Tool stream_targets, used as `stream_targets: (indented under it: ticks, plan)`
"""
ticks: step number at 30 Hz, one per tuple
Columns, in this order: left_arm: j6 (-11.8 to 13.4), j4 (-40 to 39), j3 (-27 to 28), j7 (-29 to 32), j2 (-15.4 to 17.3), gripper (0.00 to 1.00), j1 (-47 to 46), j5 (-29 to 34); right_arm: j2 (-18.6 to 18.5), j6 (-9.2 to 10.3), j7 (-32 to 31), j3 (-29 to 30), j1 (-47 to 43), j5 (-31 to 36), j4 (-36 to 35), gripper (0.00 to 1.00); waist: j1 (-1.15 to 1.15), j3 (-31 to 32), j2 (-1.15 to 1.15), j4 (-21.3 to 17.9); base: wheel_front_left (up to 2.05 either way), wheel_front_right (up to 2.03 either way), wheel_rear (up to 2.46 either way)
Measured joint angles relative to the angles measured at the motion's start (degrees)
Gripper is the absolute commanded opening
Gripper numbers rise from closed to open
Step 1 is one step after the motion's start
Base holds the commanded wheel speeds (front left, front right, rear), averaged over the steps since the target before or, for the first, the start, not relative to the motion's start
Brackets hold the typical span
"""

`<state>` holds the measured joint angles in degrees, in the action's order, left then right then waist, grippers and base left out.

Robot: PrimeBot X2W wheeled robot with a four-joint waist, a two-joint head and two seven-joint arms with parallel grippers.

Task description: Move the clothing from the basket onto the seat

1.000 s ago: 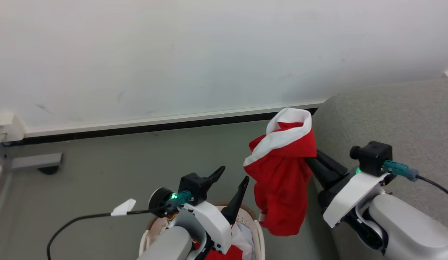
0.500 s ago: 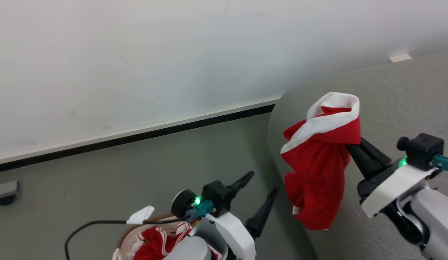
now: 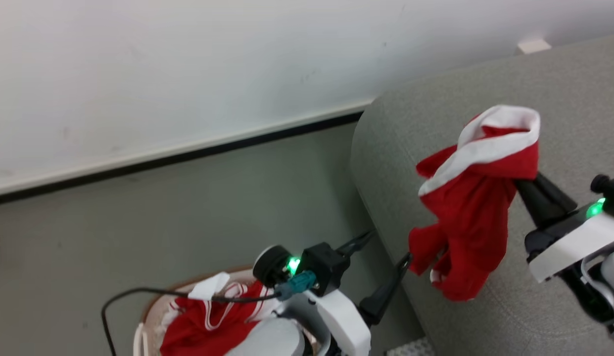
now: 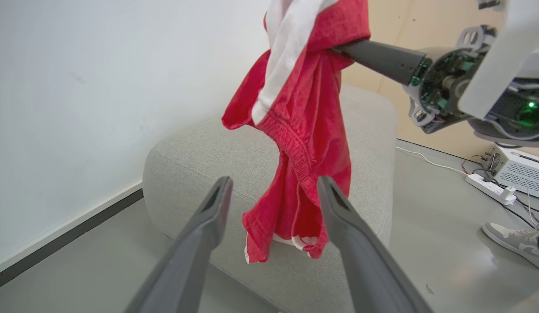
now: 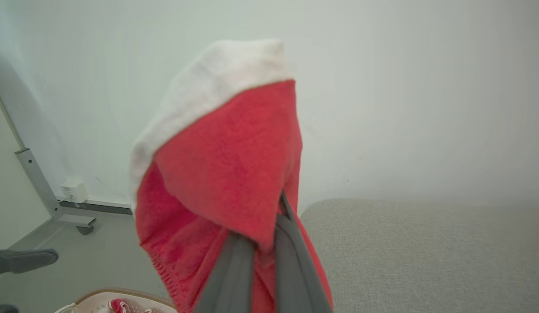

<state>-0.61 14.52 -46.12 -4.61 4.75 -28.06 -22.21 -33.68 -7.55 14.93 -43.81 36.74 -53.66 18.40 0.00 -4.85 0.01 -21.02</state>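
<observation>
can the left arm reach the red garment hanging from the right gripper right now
Probably yes: the left gripper is open and aimed straight at the garment's hanging lower part, with nothing visible between them.

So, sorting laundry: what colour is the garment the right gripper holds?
The garment is red with a white band; see left wrist view.

Soft cloth clothing (image 3: 477,217), coarse-woven fabric seat (image 3: 425,128), smooth floor (image 3: 188,207).

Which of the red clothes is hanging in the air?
The white-banded red garment, pinched in the right fingers and hanging by the grey seat. The other red clothing lies in the basket.
</observation>
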Motion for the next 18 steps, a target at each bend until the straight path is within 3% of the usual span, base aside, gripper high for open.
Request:
stream_targets:
  ticks: [8,18]
  plan:
    - [-1.6,-4.3,-0.7,3.6,1.9,1.00,-9.2,3.8,-0.7,0.00,-1.0,11.3,9.5,3.1,2.9,0.00,0.01,-10.6,0.00,1.8,0.00,0.00,0.00]
    - [-1.8,-7.1,0.6,4.6,2.9,1.00,-16.6,5.6,-7.2,0.00,-5.8,29.1,28.0,10.8,16.8,0.00,0.03,-23.8,0.00,5.7,0.00,0.00,0.00]
